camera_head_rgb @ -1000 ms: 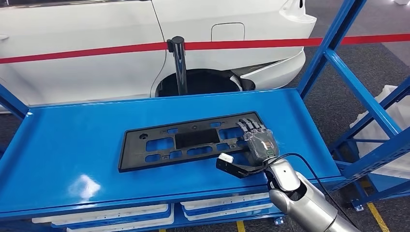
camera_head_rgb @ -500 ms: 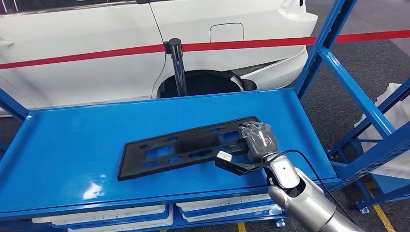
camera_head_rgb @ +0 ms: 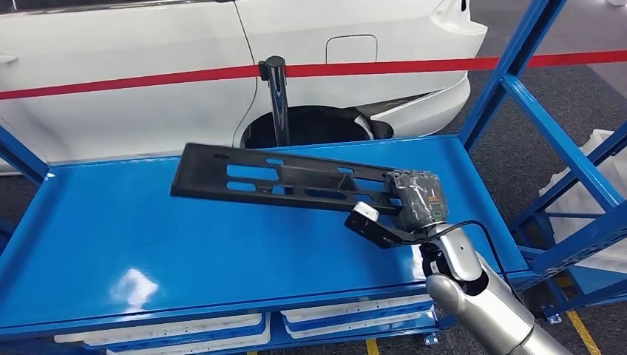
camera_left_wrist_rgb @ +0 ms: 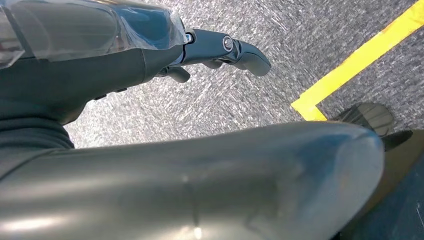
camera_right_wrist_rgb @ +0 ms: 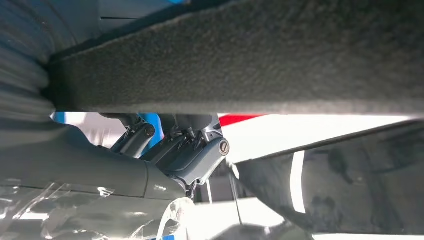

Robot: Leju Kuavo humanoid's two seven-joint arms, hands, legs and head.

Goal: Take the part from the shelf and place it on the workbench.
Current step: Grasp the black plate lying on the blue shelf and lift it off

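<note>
My right hand [camera_head_rgb: 416,198] is grasping the right end of the long black plastic panel with rectangular cut-outs [camera_head_rgb: 277,177], my fingers [camera_right_wrist_rgb: 192,150] curling around its edge while the thumb side is pressing against the felt-like dark face that is crossing the right wrist view. The panel [camera_right_wrist_rgb: 240,60] is hanging in the air above the shelf, clear of the surface, tilted so that its far end is pointing toward ten o'clock from my hand and is sitting higher than the gripped end. My silver right arm [camera_head_rgb: 473,296] is reaching in from five o'clock.

Beneath the panel the glossy blue metal shelf deck [camera_head_rgb: 148,244] is spreading out, with its blue upright frame [camera_head_rgb: 517,81] rising at two o'clock. Under the deck's front lip, at six o'clock, white moulded trays [camera_head_rgb: 185,333] are lying on a lower level. Beyond the shelf, at twelve o'clock, a black stanchion post [camera_head_rgb: 275,96] is carrying a red barrier belt [camera_head_rgb: 133,81] across the side of a white car body [camera_head_rgb: 148,44].

My left hand [camera_left_wrist_rgb: 220,50] is hanging over speckled grey carpet [camera_left_wrist_rgb: 240,95] near a yellow floor line [camera_left_wrist_rgb: 360,60], holding nothing, its fingers loosely released.
</note>
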